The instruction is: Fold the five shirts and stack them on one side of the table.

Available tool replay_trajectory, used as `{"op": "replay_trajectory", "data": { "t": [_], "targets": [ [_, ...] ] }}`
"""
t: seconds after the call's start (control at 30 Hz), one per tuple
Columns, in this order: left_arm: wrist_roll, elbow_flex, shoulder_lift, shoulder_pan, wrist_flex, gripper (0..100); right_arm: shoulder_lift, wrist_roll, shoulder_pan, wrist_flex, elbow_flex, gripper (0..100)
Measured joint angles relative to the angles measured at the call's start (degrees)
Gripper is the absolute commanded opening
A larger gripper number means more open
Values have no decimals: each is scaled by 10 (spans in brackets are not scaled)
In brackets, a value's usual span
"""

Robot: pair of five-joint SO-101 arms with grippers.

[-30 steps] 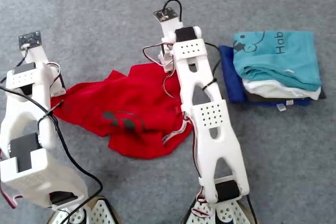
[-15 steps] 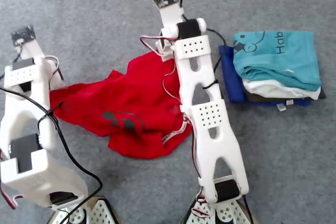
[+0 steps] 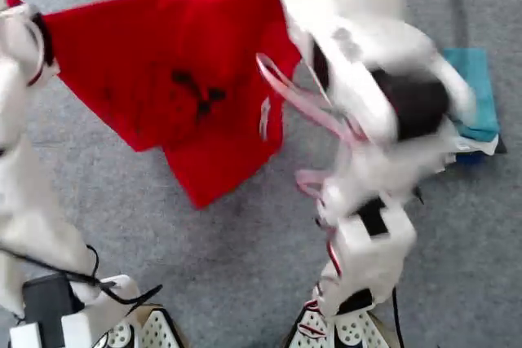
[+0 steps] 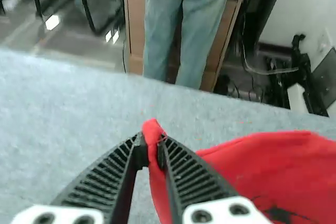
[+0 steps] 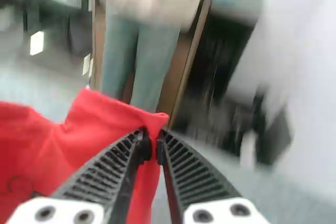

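A red shirt (image 3: 179, 79) hangs stretched in the air above the grey table (image 3: 220, 283), held up by both arms. My left gripper (image 4: 150, 145) is shut on one red corner (image 4: 153, 135), at the left edge of the high view (image 3: 12, 7). My right gripper (image 5: 150, 139) is shut on another corner of the red shirt (image 5: 94, 129), near the top middle of the high view. The shirt's lower hem (image 3: 208, 189) dangles free. A stack of folded shirts with a teal one on top (image 3: 481, 91) lies at the table's right side, partly hidden by the right arm (image 3: 383, 120).
The right arm rises high over the table's middle right. The left arm (image 3: 24, 201) stands along the left edge. Cables (image 3: 90, 270) trail near the arm bases. Bare grey cloth lies under and in front of the hanging shirt.
Both arms have swung up and lifted the red shirt off the table; a second ago it lay crumpled on the cloth between them. It now hangs spread in the air.
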Motion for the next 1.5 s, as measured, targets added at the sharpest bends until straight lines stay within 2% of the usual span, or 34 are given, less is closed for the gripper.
{"op": "replay_trajectory", "data": {
  "t": [0.1,0.23,0.37,0.5,0.67,0.8,0.87,0.93,1.07,1.13,1.23,1.33,1.5],
  "targets": [
    [-24,-94,-8,-8,57,29,-97,0,1,-25,-2,15],
    [-29,-220,-13,-55,113,29,-191,0,1,-49,-13,15],
    [-32,-336,-35,-142,124,29,-246,0,0,-54,-24,15],
    [-33,-350,-96,-190,124,29,-248,0,0,-43,-11,15],
    [-33,-178,-167,-193,124,29,-207,-14,0,-40,80,15],
    [-33,69,-175,-125,106,30,-134,-53,-11,-62,177,15],
    [-34,201,-170,-113,50,30,-96,-60,-21,-88,214,15],
    [-34,345,-161,-110,-50,30,-51,-74,-36,-127,252,15],
    [-7,591,-146,-106,-339,31,55,-109,-47,-236,309,15],
    [11,668,-114,-104,-494,30,112,-113,-47,-309,315,15],
    [40,676,-56,-103,-673,30,186,-115,-46,-427,316,15],
    [67,626,-4,-103,-709,30,227,-115,-36,-517,315,15],
    [72,491,66,-102,-678,30,238,-116,-18,-547,278,15]
  ]
}}
